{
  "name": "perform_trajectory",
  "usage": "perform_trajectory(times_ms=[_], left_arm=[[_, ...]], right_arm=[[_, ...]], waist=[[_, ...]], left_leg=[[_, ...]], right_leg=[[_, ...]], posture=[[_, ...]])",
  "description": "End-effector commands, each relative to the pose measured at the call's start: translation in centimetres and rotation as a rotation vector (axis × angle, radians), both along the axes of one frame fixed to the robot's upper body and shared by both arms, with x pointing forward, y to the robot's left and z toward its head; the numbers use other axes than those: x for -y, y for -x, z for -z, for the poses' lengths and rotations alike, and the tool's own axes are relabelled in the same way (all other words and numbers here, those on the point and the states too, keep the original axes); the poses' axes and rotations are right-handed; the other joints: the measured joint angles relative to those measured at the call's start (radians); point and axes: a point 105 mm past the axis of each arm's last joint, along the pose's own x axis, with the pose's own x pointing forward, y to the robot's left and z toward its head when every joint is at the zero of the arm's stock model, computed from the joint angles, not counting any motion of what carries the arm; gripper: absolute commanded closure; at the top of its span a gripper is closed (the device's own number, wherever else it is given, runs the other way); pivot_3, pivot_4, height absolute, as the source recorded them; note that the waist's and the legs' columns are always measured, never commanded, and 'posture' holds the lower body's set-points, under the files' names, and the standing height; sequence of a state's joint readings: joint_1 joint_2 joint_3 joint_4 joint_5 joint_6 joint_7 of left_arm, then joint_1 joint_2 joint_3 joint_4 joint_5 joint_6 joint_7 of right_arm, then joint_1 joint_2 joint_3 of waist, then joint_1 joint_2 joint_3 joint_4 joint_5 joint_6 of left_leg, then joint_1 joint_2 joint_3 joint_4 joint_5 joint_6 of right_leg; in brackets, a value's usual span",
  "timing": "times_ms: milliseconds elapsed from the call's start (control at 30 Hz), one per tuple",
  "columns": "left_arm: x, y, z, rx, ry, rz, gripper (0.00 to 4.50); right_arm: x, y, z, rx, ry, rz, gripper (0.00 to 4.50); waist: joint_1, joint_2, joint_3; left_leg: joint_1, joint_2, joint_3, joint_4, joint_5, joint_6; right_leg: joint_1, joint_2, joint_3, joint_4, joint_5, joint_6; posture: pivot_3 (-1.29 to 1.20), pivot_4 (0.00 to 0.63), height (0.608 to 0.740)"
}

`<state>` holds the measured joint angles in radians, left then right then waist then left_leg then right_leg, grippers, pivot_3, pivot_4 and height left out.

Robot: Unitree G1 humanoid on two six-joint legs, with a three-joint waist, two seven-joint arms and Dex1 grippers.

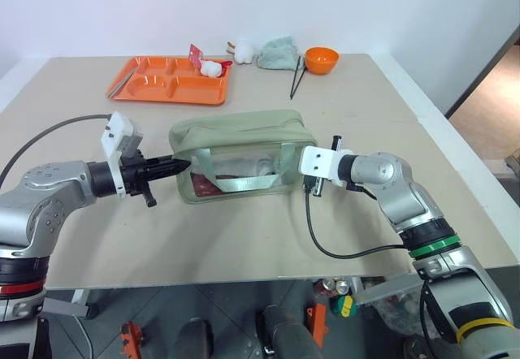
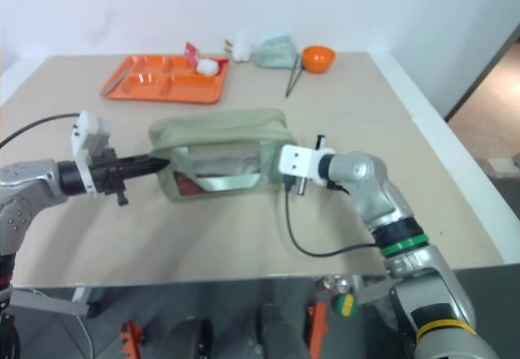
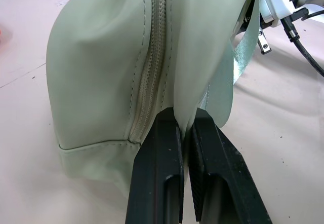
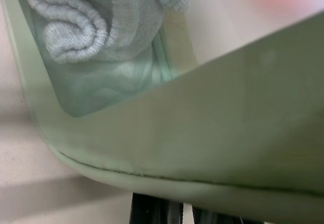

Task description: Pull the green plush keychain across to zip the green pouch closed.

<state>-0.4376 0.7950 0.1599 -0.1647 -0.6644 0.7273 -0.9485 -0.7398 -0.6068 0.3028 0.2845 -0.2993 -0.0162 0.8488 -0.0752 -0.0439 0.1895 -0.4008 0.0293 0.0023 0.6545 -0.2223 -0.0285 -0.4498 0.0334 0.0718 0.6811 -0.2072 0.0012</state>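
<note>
The green pouch (image 1: 236, 149) lies on the table's middle, with a clear window panel and a webbing strap on its near side. My left gripper (image 3: 185, 118) is shut on a fold of fabric at the pouch's left end, right beside the zipper (image 3: 152, 67), whose teeth are joined along the stretch I see. My right gripper (image 4: 186, 211) is pressed against the pouch's right end. Its fingers (image 4: 157, 211) are mostly hidden behind the pouch's edge. A rolled grey towel (image 4: 86, 26) shows through the window. The green plush keychain is out of view.
At the back of the table stand an orange tray (image 1: 162, 87), a white plush toy (image 1: 244, 49), a pale teal cloth (image 1: 279, 53), an orange bowl (image 1: 321, 58) and black chopsticks (image 1: 296, 79). A black cable (image 1: 325, 245) loops over the table from my right wrist.
</note>
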Motion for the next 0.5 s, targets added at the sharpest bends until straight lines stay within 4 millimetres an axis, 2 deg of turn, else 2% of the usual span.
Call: perform_trajectory(times_ms=[33, 100, 167, 333, 433, 500], left_arm=[[0.1, 0.1, -0.8, 0.035, 0.004, 0.010, 4.50], [0.0, 0.0, -0.8, 0.033, 0.013, 0.001, 4.50], [-0.3, -0.2, -0.9, 0.039, 0.030, -0.022, 4.50], [-1.4, -0.8, -1.5, 0.039, 0.085, -0.077, 2.76], [-1.5, -0.3, -2.0, 0.034, 0.116, -0.056, 1.76], [-2.0, 0.3, -2.9, 0.043, 0.128, -0.054, 1.07]], right_arm=[[0.4, -0.3, -2.6, 0.035, -0.042, 0.007, 4.49], [0.9, -0.4, -3.7, 0.027, -0.095, 0.029, 4.49], [1.9, -0.6, -5.1, -0.004, -0.172, 0.065, 3.81], [4.2, 1.0, -7.3, -0.170, -0.318, 0.063, 2.15], [5.8, 1.0, -9.6, -0.176, -0.422, 0.110, 1.10], [7.0, 2.3, -9.9, -0.261, -0.429, 0.098, 0.43]], waist=[[0.000, 0.000, 0.000], [0.000, 0.000, 0.000], [0.000, 0.000, 0.000], [0.003, 0.000, 0.000], [0.000, 0.000, 0.000], [0.000, 0.001, 0.001]], left_leg=[[0.000, 0.000, 0.000, 0.000, 0.000, 0.000], [0.000, 0.000, 0.000, 0.000, 0.000, 0.000], [0.000, 0.000, 0.000, 0.000, 0.000, 0.000], [-0.001, -0.001, -0.001, 0.000, 0.000, 0.000], [-0.001, 0.000, -0.001, 0.000, 0.000, 0.001], [-0.001, 0.000, 0.000, -0.001, 0.000, 0.001]], right_leg=[[0.000, 0.000, 0.000, 0.000, 0.000, 0.000], [0.000, 0.000, 0.000, 0.000, 0.000, 0.000], [0.000, 0.000, 0.000, 0.000, 0.000, 0.000], [0.000, -0.001, -0.001, -0.001, 0.000, 0.000], [0.000, -0.001, -0.001, -0.001, -0.001, 0.000], [-0.001, -0.001, 0.000, -0.001, 0.000, 0.000]], posture=[[0.00, 0.150, 0.740], [0.00, 0.150, 0.740], [0.00, 0.150, 0.740], [0.00, 0.150, 0.740], [0.00, 0.150, 0.740], [0.00, 0.150, 0.740]])
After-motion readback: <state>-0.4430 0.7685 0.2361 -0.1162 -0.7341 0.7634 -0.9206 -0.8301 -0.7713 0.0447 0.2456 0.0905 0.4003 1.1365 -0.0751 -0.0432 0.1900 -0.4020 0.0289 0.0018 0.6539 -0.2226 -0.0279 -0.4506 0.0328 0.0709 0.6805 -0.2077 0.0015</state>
